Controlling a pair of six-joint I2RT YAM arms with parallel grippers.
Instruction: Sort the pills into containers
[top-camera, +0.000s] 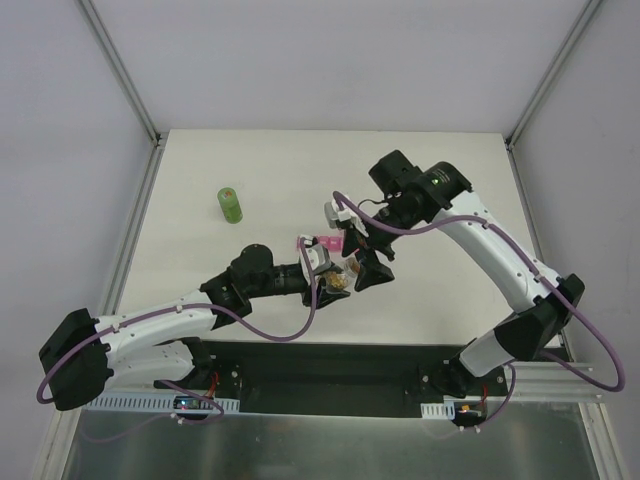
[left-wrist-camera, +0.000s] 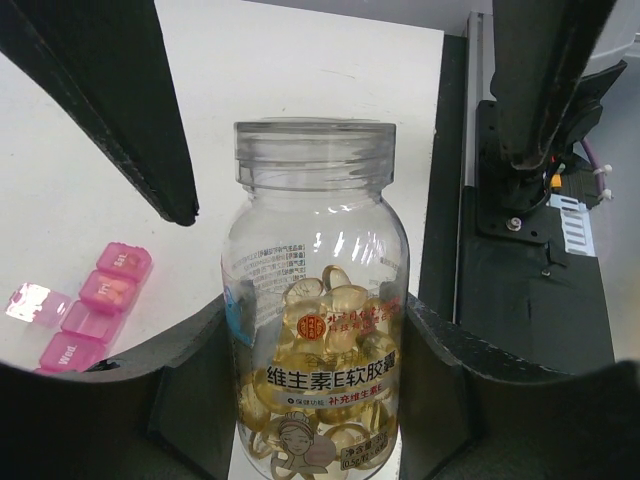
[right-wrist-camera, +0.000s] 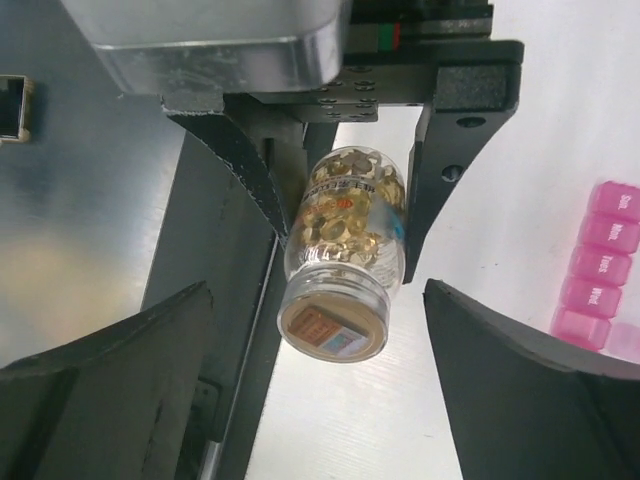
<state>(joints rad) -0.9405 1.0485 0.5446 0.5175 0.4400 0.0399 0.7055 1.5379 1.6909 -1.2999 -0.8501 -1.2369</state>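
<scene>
My left gripper (top-camera: 322, 276) is shut on a small clear bottle (top-camera: 336, 281) and holds it by the lower body. In the left wrist view the bottle (left-wrist-camera: 315, 290) stands upright between my fingers (left-wrist-camera: 185, 380), with yellow-brown pills (left-wrist-camera: 335, 315) heaped inside. My right gripper (top-camera: 362, 268) is open and hovers at the bottle's top end. Its fingers (left-wrist-camera: 150, 130) stand wide on either side of the neck and do not touch it. The right wrist view looks down on the bottle's tan-faced top (right-wrist-camera: 335, 325). The pink containers (top-camera: 325, 243) lie just behind, with one lid open (left-wrist-camera: 95, 305).
A green cylindrical bottle (top-camera: 231, 205) stands at the back left of the white table. The pink strip also shows at the right edge of the right wrist view (right-wrist-camera: 600, 260). The black base rail (top-camera: 330, 365) runs along the near table edge.
</scene>
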